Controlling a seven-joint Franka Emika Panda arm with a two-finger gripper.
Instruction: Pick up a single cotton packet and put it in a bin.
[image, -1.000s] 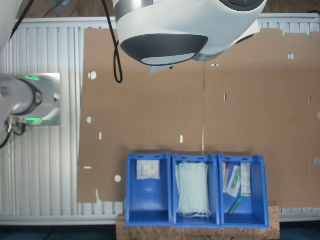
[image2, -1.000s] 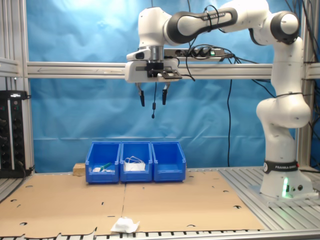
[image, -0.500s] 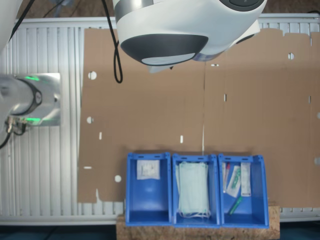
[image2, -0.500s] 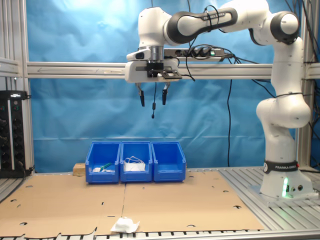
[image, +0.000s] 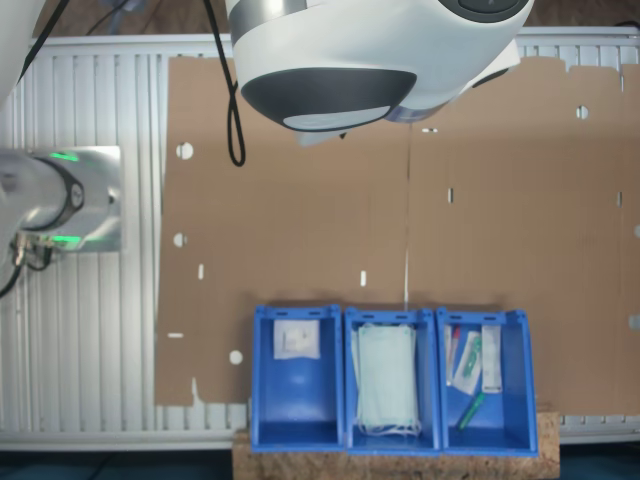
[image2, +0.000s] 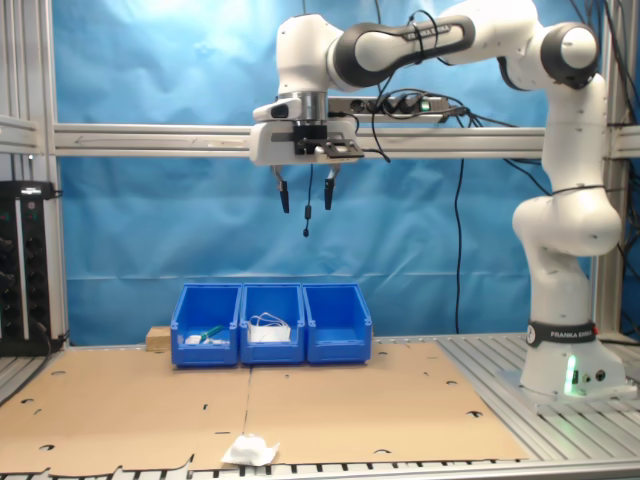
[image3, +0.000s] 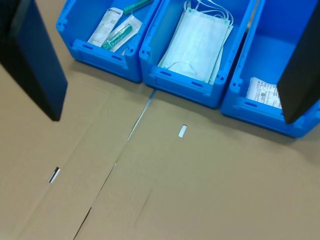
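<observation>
A small white cotton packet (image2: 250, 450) lies loose on the cardboard near its front edge, far from the bins. Three blue bins stand in a row at the back of the cardboard. Another white packet (image: 297, 340) (image3: 265, 92) lies in the end bin (image: 297, 400) (image2: 337, 325) (image3: 260, 45). My gripper (image2: 305, 190) (image3: 173, 116) hangs high above the bins, open, with nothing between its dark fingers (image3: 35, 65). In the first exterior view the arm's body (image: 370, 50) covers part of the cardboard's far end.
The middle bin (image: 350, 380) (image2: 272, 325) (image3: 150, 55) holds pale green face masks (image: 387, 378) (image3: 197, 40). The other end bin (image: 515, 390) (image2: 207, 325) (image3: 75, 30) holds several small wrapped items (image3: 115, 30). Flat brown cardboard (image2: 330, 400) covers the table; the arm's base (image2: 570, 370) stands beside it.
</observation>
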